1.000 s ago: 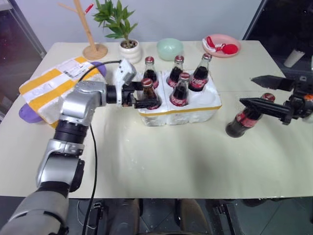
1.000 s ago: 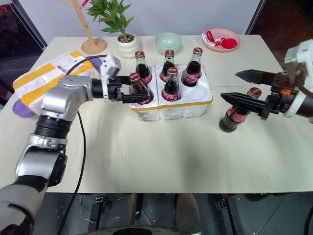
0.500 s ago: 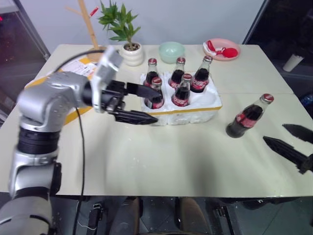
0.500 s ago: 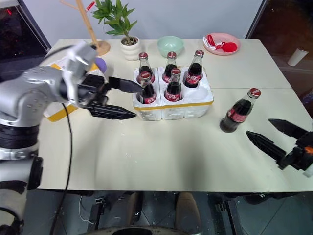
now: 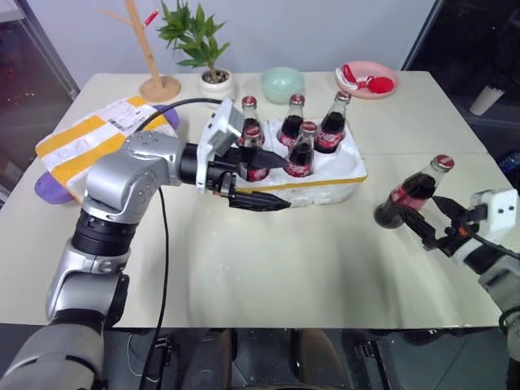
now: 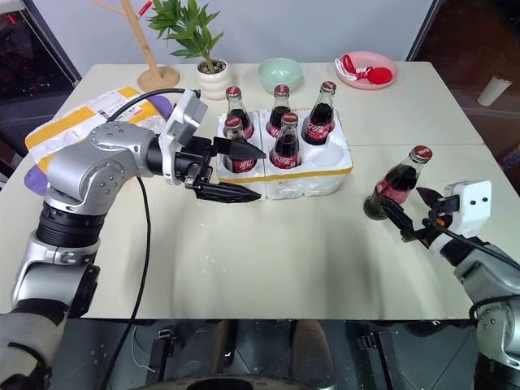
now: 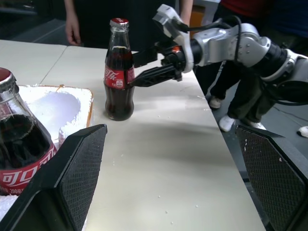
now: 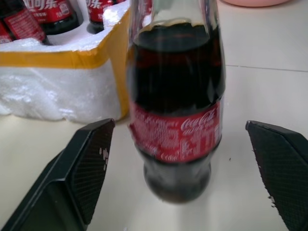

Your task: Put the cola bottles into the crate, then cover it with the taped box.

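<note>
The right hand [image 6: 410,218] is spread wide and level, the last loose cola bottle [image 6: 396,182] upright just ahead between its fingers, not yet gripped. Beyond it sits the crate [image 6: 329,176] — 5 bottles in, 1 hole free. The left hand [image 6: 231,171], also spread and empty, hangs beside the crate's far end.

The large white foam box with yellow tape bands [image 5: 89,146] is partly hidden behind the left arm, and a purple object [image 5: 45,188] peeks from beneath it, too covered to identify. In the right wrist view, the lone dark glass cola bottle [image 8: 175,120] is blurred and its neck and cap are cut off. In the left wrist view, another red-labelled cola bottle [image 7: 19,149] runs off the edge. People standing beyond the pale worktop [image 7: 159,163] are cropped.
</note>
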### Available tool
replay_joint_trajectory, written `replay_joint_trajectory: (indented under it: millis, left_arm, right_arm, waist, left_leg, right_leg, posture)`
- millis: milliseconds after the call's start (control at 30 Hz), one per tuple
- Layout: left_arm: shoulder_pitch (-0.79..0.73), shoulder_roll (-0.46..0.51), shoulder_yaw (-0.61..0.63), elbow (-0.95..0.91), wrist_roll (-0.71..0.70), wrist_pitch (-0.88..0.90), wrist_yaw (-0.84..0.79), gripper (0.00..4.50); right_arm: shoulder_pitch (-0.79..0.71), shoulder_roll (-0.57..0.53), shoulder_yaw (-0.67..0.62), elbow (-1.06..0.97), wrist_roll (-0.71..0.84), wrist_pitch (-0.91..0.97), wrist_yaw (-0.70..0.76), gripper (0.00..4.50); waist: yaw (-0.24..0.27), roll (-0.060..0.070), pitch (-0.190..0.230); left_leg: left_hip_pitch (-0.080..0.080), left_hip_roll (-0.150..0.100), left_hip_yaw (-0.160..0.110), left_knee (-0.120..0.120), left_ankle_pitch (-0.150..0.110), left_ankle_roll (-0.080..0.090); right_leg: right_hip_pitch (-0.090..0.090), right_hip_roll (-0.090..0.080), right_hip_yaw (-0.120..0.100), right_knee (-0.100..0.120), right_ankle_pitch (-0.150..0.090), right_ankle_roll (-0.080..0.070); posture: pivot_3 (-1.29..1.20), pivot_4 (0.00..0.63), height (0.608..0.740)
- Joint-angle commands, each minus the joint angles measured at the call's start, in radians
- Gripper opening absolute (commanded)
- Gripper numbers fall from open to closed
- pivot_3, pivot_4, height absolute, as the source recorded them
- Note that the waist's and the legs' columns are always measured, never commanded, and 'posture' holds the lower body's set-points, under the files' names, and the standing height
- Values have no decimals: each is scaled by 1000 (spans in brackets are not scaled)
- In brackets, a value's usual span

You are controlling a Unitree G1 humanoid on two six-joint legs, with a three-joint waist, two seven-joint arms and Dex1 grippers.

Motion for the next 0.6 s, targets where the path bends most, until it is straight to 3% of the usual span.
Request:
replay_joint_trajectory:
  millis: [33,100,200,267,467,600]
  left_arm:
    - [-1,8,28,-26,-6,-10,15,4449]
    - [1,11,27,-27,-4,-12,20,4449]
    - [1,15,29,-29,-4,-13,27,4500]
    - [0,18,36,-30,-7,-9,34,4500]
    - [18,31,64,-37,-16,1,65,4500]
    - [31,43,93,-41,-33,15,88,4500]
  right_arm:
    - [-56,-13,44,56,-6,-41,21,4500]
    - [-96,-12,72,104,-22,-52,15,4500]
    - [-138,-13,92,153,-35,-70,8,3690]
    - [-142,-18,94,146,-39,-84,10,2818]
    - [-200,-60,-39,25,137,-19,15,2847]
    - [-404,-111,-69,14,339,75,-16,2847]
  waist:
    - [-1,0,0]
    - [-3,0,0]
    - [-3,0,0]
    - [-2,0,0]
    - [-3,4,2]
    - [-15,9,6]
  left_leg:
    - [0,0,0,0,0,0]
    - [0,0,0,0,0,0]
    - [0,0,0,0,0,0]
    - [0,0,0,0,0,0]
    - [0,0,0,0,0,0]
    - [-2,0,1,0,0,0]
  right_leg:
    - [0,0,0,0,0,0]
    - [0,0,0,0,0,0]
    - [0,0,0,0,0,0]
    - [0,0,0,0,0,0]
    - [-1,0,0,0,0,0]
    - [-4,0,2,1,0,0]
  posture:
    - [0,150,739]
    - [0,150,739]
    - [0,150,739]
    - [0,150,739]
    - [0,150,739]
    - [0,150,739]
